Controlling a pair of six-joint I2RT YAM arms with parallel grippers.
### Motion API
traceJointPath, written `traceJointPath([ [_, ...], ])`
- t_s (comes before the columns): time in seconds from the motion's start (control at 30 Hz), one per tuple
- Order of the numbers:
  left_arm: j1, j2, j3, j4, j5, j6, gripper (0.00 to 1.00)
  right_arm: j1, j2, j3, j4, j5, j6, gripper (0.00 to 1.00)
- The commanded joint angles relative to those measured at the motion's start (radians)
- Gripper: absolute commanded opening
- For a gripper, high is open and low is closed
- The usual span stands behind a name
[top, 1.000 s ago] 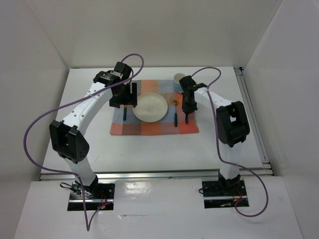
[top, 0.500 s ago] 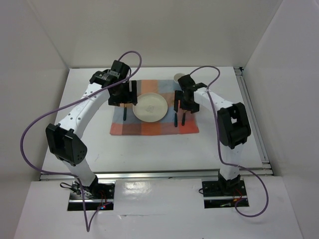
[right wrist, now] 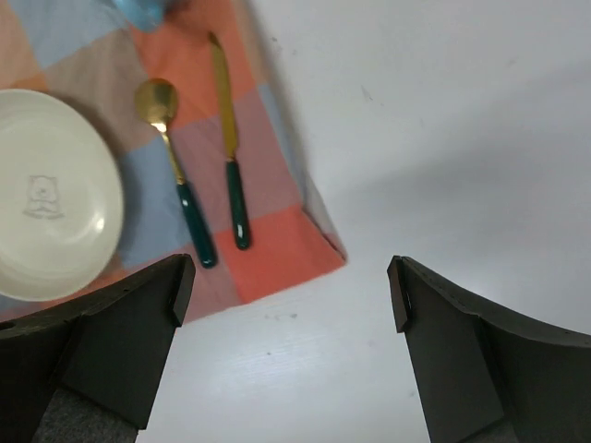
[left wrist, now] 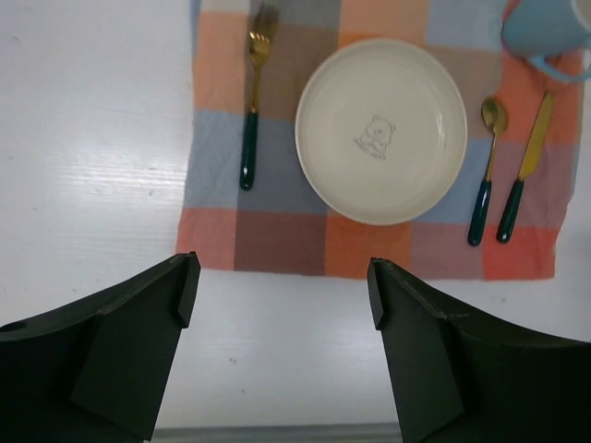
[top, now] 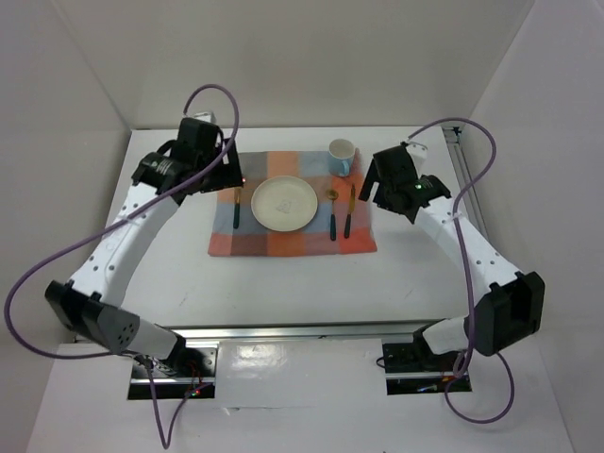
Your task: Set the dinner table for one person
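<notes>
On the white dinner table [top: 283, 283] lies a checked cloth [top: 288, 243] in orange, blue and grey. A cream plate [top: 284, 202] sits at its middle, with a gold fork [top: 236, 212] to its left. A gold spoon [top: 332, 215] and knife [top: 349, 212], both dark-handled, lie to its right. A blue cup [top: 342, 154] stands at the cloth's far right corner. My left gripper [top: 225, 175] hovers open above the cloth's left side, empty [left wrist: 283, 277]. Off the cloth's right edge my right gripper [top: 382, 184] is also open and empty [right wrist: 291, 281].
A silver rail [top: 293, 330] runs along the table's near edge and another [top: 477, 217] along its right side. White walls close in the table on three sides. Purple cables loop above both arms.
My right gripper has opened, left the knife lying beside the spoon, and drawn back up and to the right. The left arm has lifted and swung left, away from the fork.
</notes>
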Motion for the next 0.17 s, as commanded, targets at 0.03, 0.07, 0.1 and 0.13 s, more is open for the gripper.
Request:
traceJointPath([
  [0.03, 0.012, -0.149, -0.104, 0.118, -0.175, -0.051, 0.92, -0.001, -0.057, -0.046, -0.083, 0.097, 0.08, 1.0],
  [0.07, 0.023, -0.191, -0.123, 0.13, -0.244, -0.061, 0.92, -0.001, -0.077, -0.057, -0.103, 0.097, 0.093, 1.0],
  [0.1, 0.035, -0.208, -0.142, 0.13, -0.275, -0.061, 0.92, -0.001, -0.089, -0.057, -0.103, 0.11, 0.093, 1.0],
  [0.13, 0.035, -0.222, -0.169, 0.13, -0.304, -0.07, 0.92, -0.001, -0.105, -0.095, -0.09, 0.111, 0.069, 1.0],
])
